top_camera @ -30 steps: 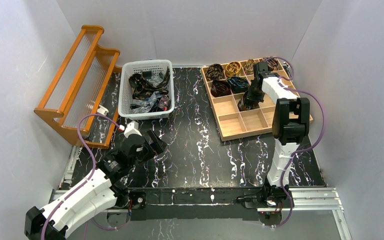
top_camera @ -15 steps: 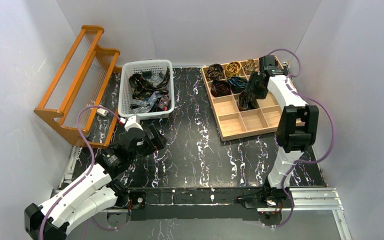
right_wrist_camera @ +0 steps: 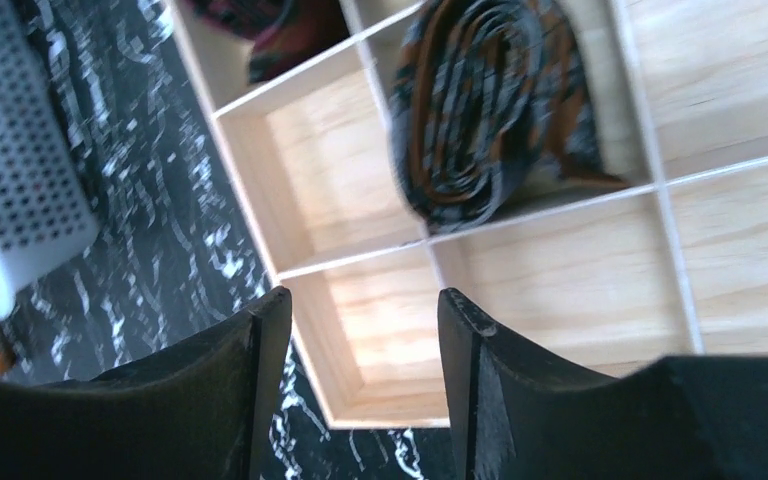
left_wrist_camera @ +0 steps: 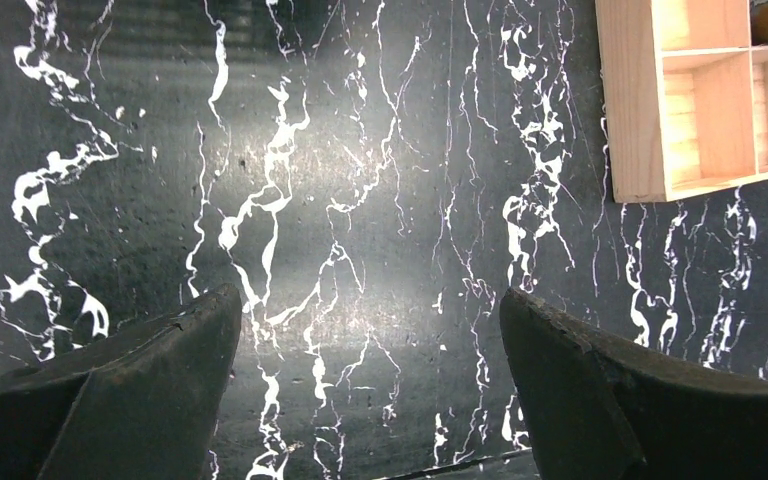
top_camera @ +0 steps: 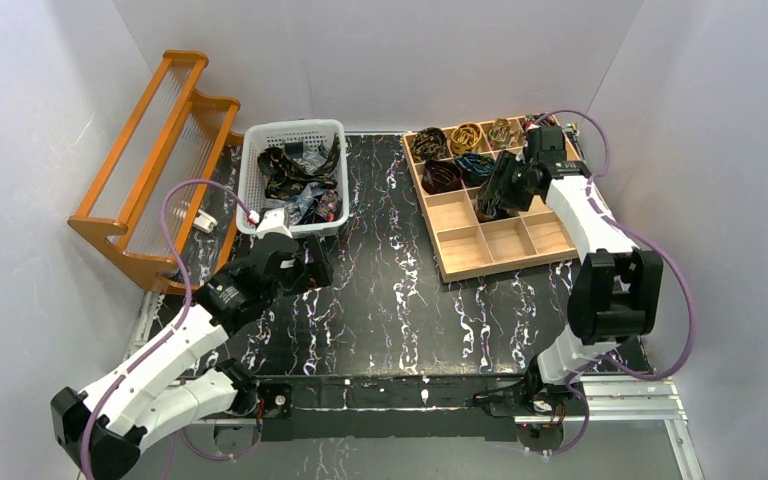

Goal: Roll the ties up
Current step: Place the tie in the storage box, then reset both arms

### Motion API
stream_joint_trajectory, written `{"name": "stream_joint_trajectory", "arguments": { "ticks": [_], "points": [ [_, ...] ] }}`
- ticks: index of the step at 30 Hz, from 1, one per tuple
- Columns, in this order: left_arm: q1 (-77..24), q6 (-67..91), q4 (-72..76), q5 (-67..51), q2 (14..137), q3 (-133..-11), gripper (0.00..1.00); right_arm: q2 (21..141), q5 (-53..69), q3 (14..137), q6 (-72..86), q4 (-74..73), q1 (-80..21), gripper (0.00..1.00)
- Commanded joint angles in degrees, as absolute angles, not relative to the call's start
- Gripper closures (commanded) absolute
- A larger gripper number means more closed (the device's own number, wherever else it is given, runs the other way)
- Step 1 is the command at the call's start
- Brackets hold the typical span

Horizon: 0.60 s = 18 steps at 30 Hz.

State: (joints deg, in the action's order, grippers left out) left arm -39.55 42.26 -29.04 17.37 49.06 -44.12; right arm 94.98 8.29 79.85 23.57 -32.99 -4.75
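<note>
A black white-veined table (top_camera: 390, 300) carries a slatted orange wooden rack (top_camera: 150, 170) at the far left. A pale wooden divided tray (top_camera: 470, 250) lies at the far right, and a white perforated plastic basket (top_camera: 260, 140) holding loose dark patterned ties (top_camera: 295, 180) sits between them. A rust-brown, grey-mottled coiled tie (right_wrist_camera: 490, 110) lies in a middle tray compartment, its oval long axis slanting towards the tray's far side. The compartment to its left is bare. The right gripper (right_wrist_camera: 360, 300) hovers just short of the coil, fingers apart and holding nothing. The left gripper (left_wrist_camera: 370, 300) is spread wide over bare table near the basket.
</note>
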Motion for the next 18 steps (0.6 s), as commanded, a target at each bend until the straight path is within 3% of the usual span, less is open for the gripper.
{"name": "stream_joint_trajectory", "arguments": {
  "ticks": [1,6,11,14,18],
  "points": [
    [-39.14,36.73,-32.57,19.41,52.26,-48.82,0.02,85.89,15.84,75.30,24.15,-24.69,-8.28,0.35],
    [-34.47,31.51,-32.74,14.11,56.13,-54.03,0.02,79.70,13.70,71.50,23.70,-20.71,-17.91,0.30],
    [-19.43,27.09,-35.84,1.53,60.73,-62.12,0.02,75.07,4.41,70.18,20.08,-19.82,-28.58,0.19],
    [-17.38,27.47,-39.29,2.10,62.37,-68.01,0.02,72.10,0.60,69.84,20.11,-20.67,-29.13,0.03],
    [-17.40,28.55,-43.84,5.76,60.57,-72.49,0.02,67.00,-7.68,67.61,20.04,-20.00,-29.16,0.01]
  ]
}}
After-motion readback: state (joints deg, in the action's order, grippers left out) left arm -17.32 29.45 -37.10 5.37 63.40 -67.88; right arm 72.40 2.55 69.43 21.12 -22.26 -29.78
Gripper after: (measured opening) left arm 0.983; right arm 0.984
